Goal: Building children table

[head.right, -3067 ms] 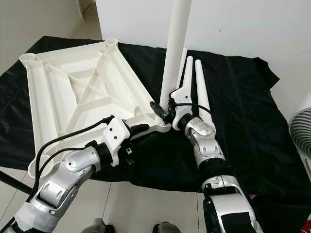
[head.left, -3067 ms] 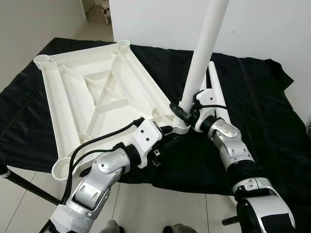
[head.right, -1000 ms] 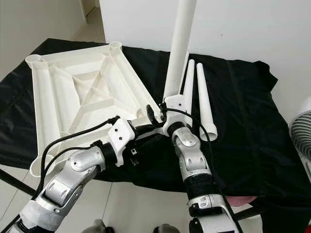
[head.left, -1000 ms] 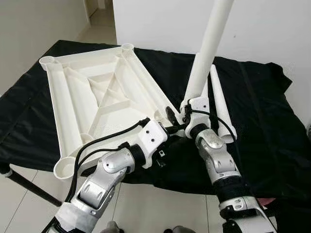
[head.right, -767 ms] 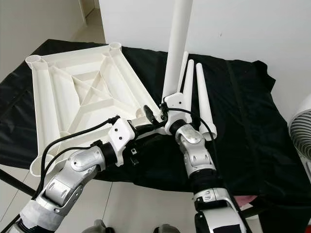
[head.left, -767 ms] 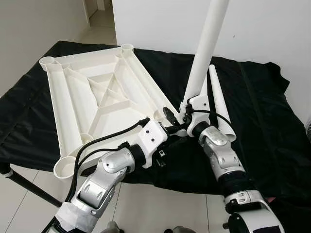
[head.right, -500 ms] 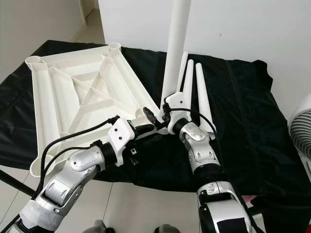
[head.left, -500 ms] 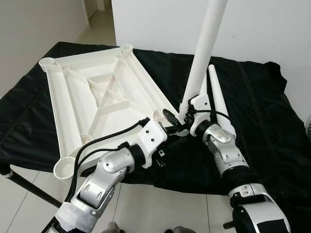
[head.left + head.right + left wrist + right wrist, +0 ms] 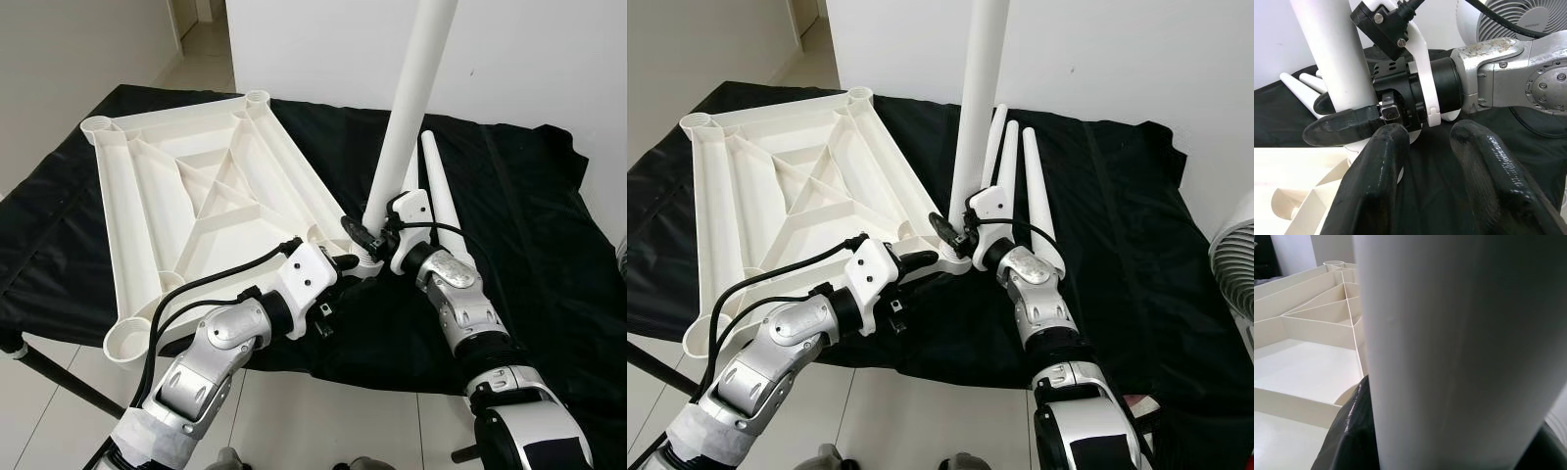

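Observation:
The white tabletop (image 9: 186,211) lies upside down on the black cloth, ribs facing up. A white leg (image 9: 409,108) stands nearly upright with its foot in the near right corner socket (image 9: 364,258). My right gripper (image 9: 372,235) is shut on the base of that leg, one black finger (image 9: 1342,128) pressed against it. My left gripper (image 9: 345,266) is at the same corner just below the socket, its fingers (image 9: 1376,186) open with only cloth showing between them. Three loose legs (image 9: 1019,171) lie behind the right arm.
A black cloth (image 9: 529,225) covers the work surface, its front edge hanging near my arms. A white fan (image 9: 1236,264) stands at the far right. A white wall rises behind, and tiled floor (image 9: 294,421) lies in front.
My right forearm has swung to the right and the held leg now stands straighter in the corner socket. The left gripper has stayed at the corner.

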Available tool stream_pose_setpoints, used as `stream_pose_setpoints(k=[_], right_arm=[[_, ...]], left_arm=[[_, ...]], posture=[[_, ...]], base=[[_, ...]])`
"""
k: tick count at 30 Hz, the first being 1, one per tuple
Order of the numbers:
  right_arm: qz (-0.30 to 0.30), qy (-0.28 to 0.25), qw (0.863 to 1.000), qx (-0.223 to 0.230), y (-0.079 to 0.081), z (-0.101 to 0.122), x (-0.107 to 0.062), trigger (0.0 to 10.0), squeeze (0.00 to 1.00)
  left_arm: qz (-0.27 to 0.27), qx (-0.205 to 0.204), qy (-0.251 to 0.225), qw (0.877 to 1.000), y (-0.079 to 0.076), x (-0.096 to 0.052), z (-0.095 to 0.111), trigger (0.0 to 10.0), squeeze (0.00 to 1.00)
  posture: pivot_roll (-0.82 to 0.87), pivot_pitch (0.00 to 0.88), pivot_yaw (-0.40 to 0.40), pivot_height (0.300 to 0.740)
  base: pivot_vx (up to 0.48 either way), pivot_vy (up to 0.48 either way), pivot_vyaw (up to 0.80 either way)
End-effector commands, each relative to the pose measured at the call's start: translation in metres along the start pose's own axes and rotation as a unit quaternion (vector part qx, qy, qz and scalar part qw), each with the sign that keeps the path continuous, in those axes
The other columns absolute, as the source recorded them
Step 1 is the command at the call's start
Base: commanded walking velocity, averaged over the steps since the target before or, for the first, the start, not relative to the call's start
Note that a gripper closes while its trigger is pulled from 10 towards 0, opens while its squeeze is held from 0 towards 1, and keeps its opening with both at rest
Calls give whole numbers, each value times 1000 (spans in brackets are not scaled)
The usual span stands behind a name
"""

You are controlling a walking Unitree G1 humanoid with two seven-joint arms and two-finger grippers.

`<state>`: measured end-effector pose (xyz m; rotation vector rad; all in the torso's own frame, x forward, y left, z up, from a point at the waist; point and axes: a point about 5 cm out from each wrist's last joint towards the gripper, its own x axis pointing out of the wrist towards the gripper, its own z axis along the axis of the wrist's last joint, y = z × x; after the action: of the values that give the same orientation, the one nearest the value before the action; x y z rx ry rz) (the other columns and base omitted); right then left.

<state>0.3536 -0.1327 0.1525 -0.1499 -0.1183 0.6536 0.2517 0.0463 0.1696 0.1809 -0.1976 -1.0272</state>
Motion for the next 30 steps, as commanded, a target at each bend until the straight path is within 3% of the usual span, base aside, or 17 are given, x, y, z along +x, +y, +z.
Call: stream_pose_setpoints(k=[1, 3, 6, 10, 14, 16, 18, 21, 24, 26, 30], right_arm=[[-6, 16, 1000, 12, 0, -7, -1, 10000, 0], [-6, 16, 1000, 12, 0, -7, -1, 10000, 0], [-82, 27, 996, 23, -2, -9, -1, 10000, 0], [-140, 24, 989, 41, 1, -7, 0, 10000, 0], [-154, 24, 987, 47, 1, -7, 0, 10000, 0], [-207, 27, 976, 56, 6, -7, -2, 10000, 0], [-207, 27, 976, 56, 6, -7, -2, 10000, 0], [-263, 25, 962, 65, 17, -6, -5, 10000, 0], [-263, 25, 962, 65, 17, -6, -5, 10000, 0], [-312, 21, 946, 83, 33, -5, -5, 10000, 0], [-320, 19, 943, 88, 39, -4, -4, 10000, 0]], left_arm=[[-25, -4, 5, 1000, -4, -1, -2, 10000, 0], [-25, -4, 5, 1000, -4, -1, -2, 10000, 0], [-24, -6, 5, 1000, -4, -2, -2, 10000, 0], [-23, -7, 6, 1000, -5, -2, -3, 10000, 0], [-23, -7, 6, 1000, -5, -2, -3, 10000, 0], [-24, -9, 7, 1000, -6, -3, -3, 10000, 0], [-24, -9, 7, 1000, -6, -3, -3, 10000, 0], [-25, -9, 7, 1000, -7, -3, -4, 10000, 0], [-25, -9, 7, 1000, -7, -3, -4, 10000, 0], [-25, -9, 6, 1000, -7, -2, -4, 10000, 0], [-25, -9, 5, 1000, -7, -2, -3, 10000, 0]], posture=[[-56, 46, 14, 740], [-56, 46, 14, 740], [-52, 49, 12, 740], [-51, 51, 11, 740], [-53, 52, 12, 740], [-53, 53, 9, 740], [-53, 53, 9, 740], [-55, 53, 3, 740], [-55, 53, 3, 740], [-54, 49, 0, 740], [-54, 49, 0, 740]], base=[[0, 0, 0], [0, 0, 0], [0, 0, 0], [0, 0, 0], [0, 0, 0], [0, 0, 0], [0, 0, 0], [0, 0, 0], [0, 0, 0], [0, 0, 0], [0, 0, 0]])
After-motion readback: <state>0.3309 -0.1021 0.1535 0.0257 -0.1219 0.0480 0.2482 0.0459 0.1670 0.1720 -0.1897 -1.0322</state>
